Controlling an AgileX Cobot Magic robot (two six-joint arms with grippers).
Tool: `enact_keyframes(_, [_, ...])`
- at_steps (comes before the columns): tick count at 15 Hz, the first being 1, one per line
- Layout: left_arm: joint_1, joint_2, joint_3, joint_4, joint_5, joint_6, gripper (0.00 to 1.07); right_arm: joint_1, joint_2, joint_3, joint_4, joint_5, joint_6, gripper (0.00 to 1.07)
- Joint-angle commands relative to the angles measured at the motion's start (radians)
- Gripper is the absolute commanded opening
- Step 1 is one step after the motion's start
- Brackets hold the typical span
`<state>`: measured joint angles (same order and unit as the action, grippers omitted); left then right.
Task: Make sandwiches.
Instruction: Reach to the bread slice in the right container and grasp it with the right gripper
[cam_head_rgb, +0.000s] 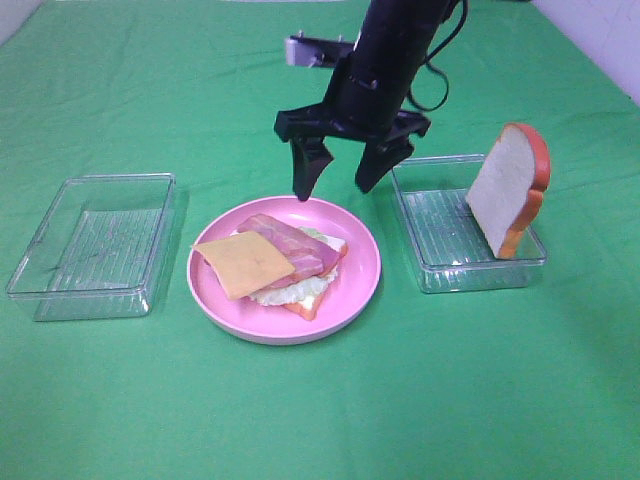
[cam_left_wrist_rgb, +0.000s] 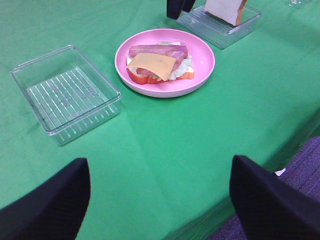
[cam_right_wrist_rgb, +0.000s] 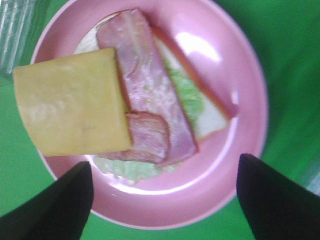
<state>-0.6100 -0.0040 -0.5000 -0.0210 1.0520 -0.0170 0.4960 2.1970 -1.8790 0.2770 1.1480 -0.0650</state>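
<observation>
Exterior high: one plate (cam_head_rgb: 360, 290), two trays (cam_head_rgb: 90, 245), two bread slices (cam_head_rgb: 510, 190).

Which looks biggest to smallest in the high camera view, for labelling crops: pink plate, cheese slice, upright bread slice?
1. Pink plate
2. Cheese slice and upright bread slice: look alike in area, so I won't rank them.

Directly below the right gripper (cam_head_rgb: 340, 170) sits the plate (cam_head_rgb: 355, 285) bearing the stacked sandwich (cam_head_rgb: 290, 262), one tray (cam_head_rgb: 60, 290) off to its left, another tray (cam_head_rgb: 440, 270) holding a bread slice (cam_head_rgb: 505, 190) to its right.
</observation>
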Motion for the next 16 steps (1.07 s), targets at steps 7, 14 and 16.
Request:
enact_keyframes(7, [-0.002, -0.021, 0.002, -0.003, -0.01, 0.0, 0.73, -0.145, -0.185, 0.0, -0.399, 0.129, 0.147, 0.76])
enact_keyframes(14, [-0.002, -0.021, 0.002, -0.003, -0.01, 0.0, 0.73, -0.341, -0.139, 0.001, -0.264, 0.14, 0.112, 0.76])
enact_keyframes(16, [-0.002, -0.021, 0.002, -0.003, -0.01, 0.0, 0.73, -0.341, -0.104, 0.001, -0.258, 0.14, 0.09, 0.76])
